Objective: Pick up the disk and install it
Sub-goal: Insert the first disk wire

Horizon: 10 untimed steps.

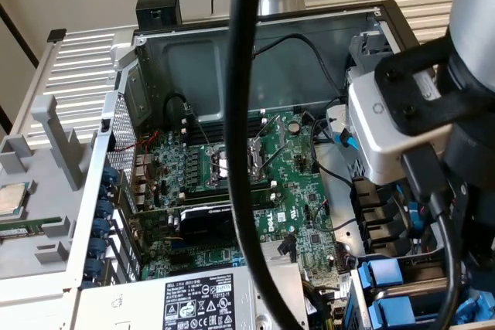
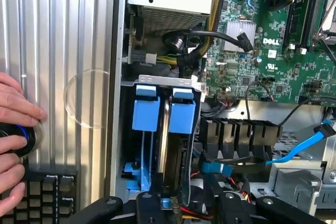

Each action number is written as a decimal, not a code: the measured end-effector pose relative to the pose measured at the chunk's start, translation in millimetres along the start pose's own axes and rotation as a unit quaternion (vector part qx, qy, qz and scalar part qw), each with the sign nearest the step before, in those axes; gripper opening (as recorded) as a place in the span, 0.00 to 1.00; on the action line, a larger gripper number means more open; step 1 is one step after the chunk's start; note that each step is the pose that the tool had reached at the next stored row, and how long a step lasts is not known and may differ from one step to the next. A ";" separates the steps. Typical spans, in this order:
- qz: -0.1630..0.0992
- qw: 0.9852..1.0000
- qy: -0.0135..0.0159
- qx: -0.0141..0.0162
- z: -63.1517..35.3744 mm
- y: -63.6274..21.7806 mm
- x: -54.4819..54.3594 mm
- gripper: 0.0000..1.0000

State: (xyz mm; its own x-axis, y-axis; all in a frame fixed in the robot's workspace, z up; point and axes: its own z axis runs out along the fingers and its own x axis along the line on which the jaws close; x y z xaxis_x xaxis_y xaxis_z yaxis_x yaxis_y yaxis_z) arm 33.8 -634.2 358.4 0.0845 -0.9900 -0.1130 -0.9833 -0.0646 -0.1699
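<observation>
The disk (image 2: 164, 129) stands on edge in the drive bay. I see it as a thin silver-grey strip between two blue carrier tabs (image 2: 146, 109). My black gripper (image 2: 188, 203) hangs right over the near end of that bay, straddling the carrier's end and a black ribbon cable (image 2: 186, 179). Whether it grips the carrier I cannot make out. In the exterior view the arm's wrist and its grey camera block (image 1: 387, 125) hover above the blue tabs (image 1: 383, 277) at the case's lower right corner.
The open case holds a green motherboard (image 1: 232, 168) and a power-supply box with a warning label (image 1: 197, 303). A blue data cable (image 2: 299, 148) and loose wires lie beside the bay. A person's hand (image 2: 16, 111) rests on a controller. A processor chip (image 1: 11, 199) lies outside the case.
</observation>
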 end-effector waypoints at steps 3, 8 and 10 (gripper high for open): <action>-0.001 1.000 -0.002 0.000 2.3 -1.1 4.4 0.44; -0.005 1.000 -0.008 0.000 7.9 -4.0 8.8 0.44; -0.008 1.000 -0.009 0.000 10.5 -5.4 9.7 0.44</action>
State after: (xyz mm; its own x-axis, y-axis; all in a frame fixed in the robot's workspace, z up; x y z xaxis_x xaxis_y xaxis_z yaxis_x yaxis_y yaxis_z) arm 41.7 -642.1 347.9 0.1028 -0.9863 -0.1287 -0.9820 -0.0801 -0.1710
